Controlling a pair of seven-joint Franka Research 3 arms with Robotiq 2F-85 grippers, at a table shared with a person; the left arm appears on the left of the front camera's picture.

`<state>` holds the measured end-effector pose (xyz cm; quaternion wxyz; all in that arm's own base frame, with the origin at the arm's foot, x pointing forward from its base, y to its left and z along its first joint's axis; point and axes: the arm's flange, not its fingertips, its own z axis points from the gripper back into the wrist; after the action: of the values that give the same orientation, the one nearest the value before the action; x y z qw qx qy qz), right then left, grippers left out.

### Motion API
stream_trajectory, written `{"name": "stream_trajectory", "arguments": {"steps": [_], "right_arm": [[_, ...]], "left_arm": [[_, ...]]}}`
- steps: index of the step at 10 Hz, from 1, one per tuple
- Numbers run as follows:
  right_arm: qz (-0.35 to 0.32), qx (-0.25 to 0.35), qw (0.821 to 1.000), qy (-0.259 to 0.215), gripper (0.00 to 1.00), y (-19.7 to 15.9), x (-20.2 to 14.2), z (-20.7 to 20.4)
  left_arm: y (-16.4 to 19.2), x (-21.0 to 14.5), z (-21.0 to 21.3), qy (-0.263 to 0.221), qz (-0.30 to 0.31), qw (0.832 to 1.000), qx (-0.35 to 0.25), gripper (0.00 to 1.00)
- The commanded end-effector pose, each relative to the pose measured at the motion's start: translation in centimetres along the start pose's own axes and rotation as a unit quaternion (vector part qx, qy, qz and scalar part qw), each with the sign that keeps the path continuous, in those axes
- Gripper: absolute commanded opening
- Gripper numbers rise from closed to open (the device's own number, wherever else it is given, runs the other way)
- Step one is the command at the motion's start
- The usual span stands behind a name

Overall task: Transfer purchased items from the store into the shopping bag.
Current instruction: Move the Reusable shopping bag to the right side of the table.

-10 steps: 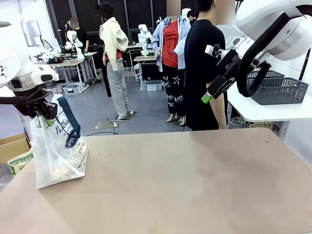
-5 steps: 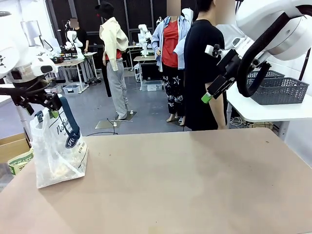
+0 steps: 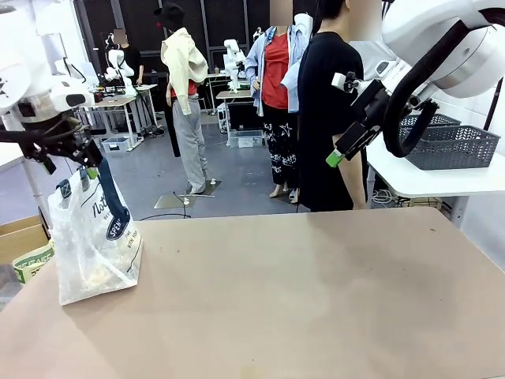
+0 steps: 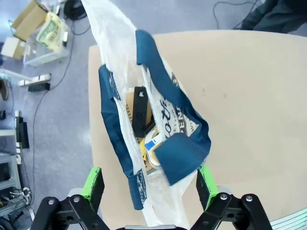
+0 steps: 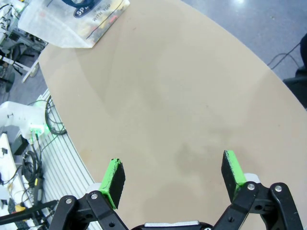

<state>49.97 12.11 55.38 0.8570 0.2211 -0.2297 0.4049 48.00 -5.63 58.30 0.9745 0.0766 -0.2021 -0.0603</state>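
The shopping bag point(image 3: 95, 237) stands upright at the table's left edge, whitish plastic with navy handles point(image 4: 144, 52) and a navy oval logo. My left gripper point(image 3: 69, 168) hovers just above its mouth, open and holding nothing. In the left wrist view the gripper point(image 4: 148, 184) looks down into the bag point(image 4: 120, 28), its green pads point(image 4: 92, 182) wide on either side of the bag. The purchased items point(image 4: 144, 139) lie inside: tan packets and a black piece, and they show faintly through the plastic point(image 3: 99, 275). My right gripper point(image 3: 339, 154) hangs high at the right, open point(image 5: 174, 172) and empty over the bare table point(image 5: 182, 86).
A person in black point(image 3: 327, 110) stands at the far side. A dark grey lattice basket point(image 3: 450, 146) sits on a white side table point(image 3: 442, 180) at the right. A cardboard box point(image 3: 20, 237) and a green-printed packet point(image 3: 31, 262) lie off the table's left edge.
My left gripper has opened, let go of the bag's handle and risen a little. The bag stays upright on its own. The right arm has not moved.
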Motion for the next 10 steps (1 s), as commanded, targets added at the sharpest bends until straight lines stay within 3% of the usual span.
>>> {"name": "stream_trajectory", "arguments": {"steps": [1, 4, 6, 7, 10], "right_arm": [[0.0, 0.0, 1.0, 0.006, 1.0, -0.1, 0.1, 0.1], [0.0, 0.0, 1.0, 0.006, 1.0, -0.1, 0.1, 0.1], [0.0, 0.0, 1.0, 0.006, 1.0, -0.1, 0.1, 0.1], [0.0, 0.0, 1.0, 0.006, 1.0, -0.1, 0.1, 0.1], [0.0, 0.0, 1.0, 0.006, 1.0, -0.1, 0.1, 0.1]], "left_arm": [[-0.9, 0.9, 2.3, -0.023, -0.011, 1.0, -0.01, 1.0], [-3.2, 3.0, 4.2, -0.041, -0.1, 0.99, -0.088, 1.0], [-4.8, 3.6, 3.7, -0.08, -0.193, 0.963, -0.169, 1.0], [-5.5, 3.5, 3.6, -0.122, -0.232, 0.944, -0.2, 1.0], [-6.2, 3.3, 2.4, -0.171, -0.309, 0.902, -0.25, 1.0]]}}
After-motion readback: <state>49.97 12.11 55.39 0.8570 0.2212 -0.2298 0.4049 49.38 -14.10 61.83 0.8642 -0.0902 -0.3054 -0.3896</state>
